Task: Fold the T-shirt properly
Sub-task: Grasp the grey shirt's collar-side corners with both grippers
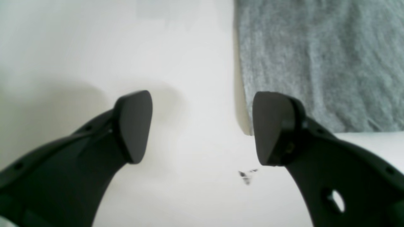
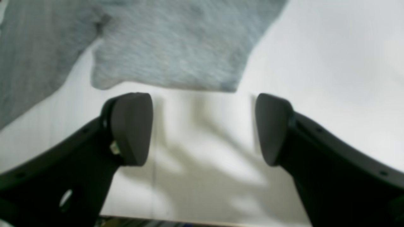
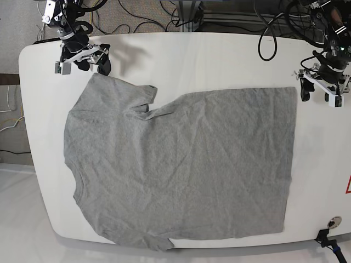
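The heather-grey T-shirt (image 3: 186,164) lies spread flat on the white table (image 3: 219,60), its collar toward the left and its hem toward the right. My right gripper (image 3: 83,64) hovers just beyond the far sleeve (image 2: 176,47), open and empty (image 2: 202,129). My left gripper (image 3: 320,93) is beside the far hem corner (image 1: 315,63), open with only bare table between its fingers (image 1: 203,127). Neither gripper touches the cloth.
Black cables (image 3: 274,33) trail across the table's back edge. A small dark smudge (image 1: 247,176) marks the table near my left gripper. A round fitting (image 3: 330,222) sits at the front right corner. The table's edge (image 2: 189,219) runs just behind my right gripper.
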You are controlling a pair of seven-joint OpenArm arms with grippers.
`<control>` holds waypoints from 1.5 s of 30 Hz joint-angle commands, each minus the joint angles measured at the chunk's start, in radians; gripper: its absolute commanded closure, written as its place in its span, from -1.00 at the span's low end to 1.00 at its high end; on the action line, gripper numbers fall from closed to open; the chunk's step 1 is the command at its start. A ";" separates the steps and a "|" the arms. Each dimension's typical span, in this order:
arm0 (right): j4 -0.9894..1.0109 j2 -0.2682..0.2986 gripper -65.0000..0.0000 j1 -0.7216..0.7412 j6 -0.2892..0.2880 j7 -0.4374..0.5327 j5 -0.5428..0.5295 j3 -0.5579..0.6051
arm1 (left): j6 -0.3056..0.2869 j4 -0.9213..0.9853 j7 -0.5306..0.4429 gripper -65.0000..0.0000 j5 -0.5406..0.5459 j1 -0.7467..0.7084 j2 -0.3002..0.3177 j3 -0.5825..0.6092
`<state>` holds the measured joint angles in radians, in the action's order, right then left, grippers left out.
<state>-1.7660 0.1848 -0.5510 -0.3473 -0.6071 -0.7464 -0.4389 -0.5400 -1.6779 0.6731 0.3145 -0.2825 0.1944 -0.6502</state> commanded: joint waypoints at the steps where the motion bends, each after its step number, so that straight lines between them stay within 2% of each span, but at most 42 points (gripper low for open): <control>1: 0.035 0.006 -0.51 0.006 -0.043 0.020 -0.017 -0.021 | -0.002 -0.018 -0.019 -0.44 0.015 0.006 0.017 -0.006; 7: 0.104 0.009 -0.51 0.042 -0.078 0.020 -0.017 -0.027 | -0.002 -0.018 -0.019 -0.44 0.015 0.006 0.017 -0.006; 11: 0.104 0.008 -0.51 0.064 -0.078 0.014 -0.017 -0.024 | -0.002 -0.018 -0.019 -0.44 0.015 0.006 0.017 -0.006; 20: 0.186 0.006 -0.51 0.167 -0.080 -0.066 -0.017 -0.021 | -0.002 -0.017 -0.019 -0.44 0.015 0.006 -0.025 -0.004; 25: 0.194 0.005 -0.50 0.170 -0.082 -0.086 -0.017 -0.018 | -0.002 -0.008 -0.019 -0.44 0.013 0.007 -0.031 -0.004; 29: 0.194 -0.012 -0.50 0.174 -0.131 -0.118 -0.015 -0.018 | -0.002 0.046 -0.019 -0.44 0.013 0.010 -0.046 -0.004; 40: 0.194 -0.014 -0.50 0.170 -0.131 -0.122 -0.015 -0.018 | -0.004 0.157 -0.017 -0.44 0.013 0.082 -0.072 -0.001; 45: 0.194 -0.014 -0.50 0.168 -0.131 -0.122 -0.015 -0.018 | -0.056 0.163 -0.017 -0.44 0.013 0.084 -0.105 0.002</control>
<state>-1.5700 0.1638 -0.3702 -0.4965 -0.6853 -0.7906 -0.4568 -0.5926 -1.5085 0.6609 0.3153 -0.2020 0.0925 -0.6479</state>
